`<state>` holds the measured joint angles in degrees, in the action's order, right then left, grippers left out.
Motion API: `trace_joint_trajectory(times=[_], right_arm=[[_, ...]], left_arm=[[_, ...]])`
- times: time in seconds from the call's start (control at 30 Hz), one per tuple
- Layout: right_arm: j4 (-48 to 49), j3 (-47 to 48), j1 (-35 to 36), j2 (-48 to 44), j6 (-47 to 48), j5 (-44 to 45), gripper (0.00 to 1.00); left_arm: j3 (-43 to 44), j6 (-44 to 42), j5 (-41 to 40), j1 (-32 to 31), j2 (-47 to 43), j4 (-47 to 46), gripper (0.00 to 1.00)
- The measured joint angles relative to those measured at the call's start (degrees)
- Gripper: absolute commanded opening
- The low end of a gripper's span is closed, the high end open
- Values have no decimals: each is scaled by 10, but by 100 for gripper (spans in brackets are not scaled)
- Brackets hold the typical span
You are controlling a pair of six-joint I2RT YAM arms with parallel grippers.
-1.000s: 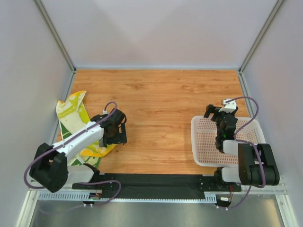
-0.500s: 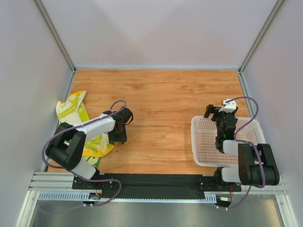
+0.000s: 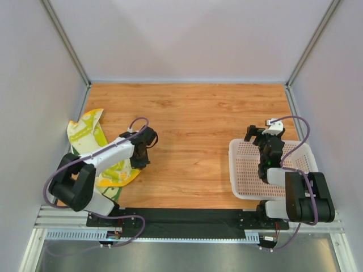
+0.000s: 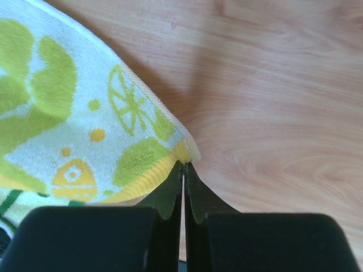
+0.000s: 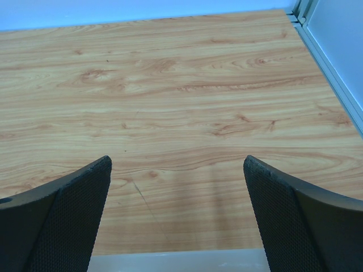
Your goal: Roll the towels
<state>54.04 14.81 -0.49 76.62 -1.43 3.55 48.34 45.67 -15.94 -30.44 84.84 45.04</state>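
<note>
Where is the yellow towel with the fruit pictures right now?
In the top view the yellow towel lies on the far left side of the table, next to the left arm. The left gripper pinches one corner of it.

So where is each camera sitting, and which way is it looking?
Top external: high above and behind the arm bases, looking down at the table, showing both arms, the pale yellow towel and the basket.
Left wrist: on the left arm, looking down past the left gripper, shut on that towel's corner.
Right wrist: on the right arm, looking across the table between the open right gripper's fingers.
Shared: top and left wrist both show the pale yellow towel.
</note>
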Motion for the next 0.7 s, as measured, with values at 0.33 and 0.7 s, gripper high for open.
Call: trace_joint_trajectory(times=[0.33, 0.7], right_arm=[[0, 0, 0, 0, 0, 0, 100], [0, 0, 0, 0, 0, 0, 100]], left_arm=[[315, -22, 2, -104, -1, 126, 0], [700, -107, 80, -190, 384, 172, 71]])
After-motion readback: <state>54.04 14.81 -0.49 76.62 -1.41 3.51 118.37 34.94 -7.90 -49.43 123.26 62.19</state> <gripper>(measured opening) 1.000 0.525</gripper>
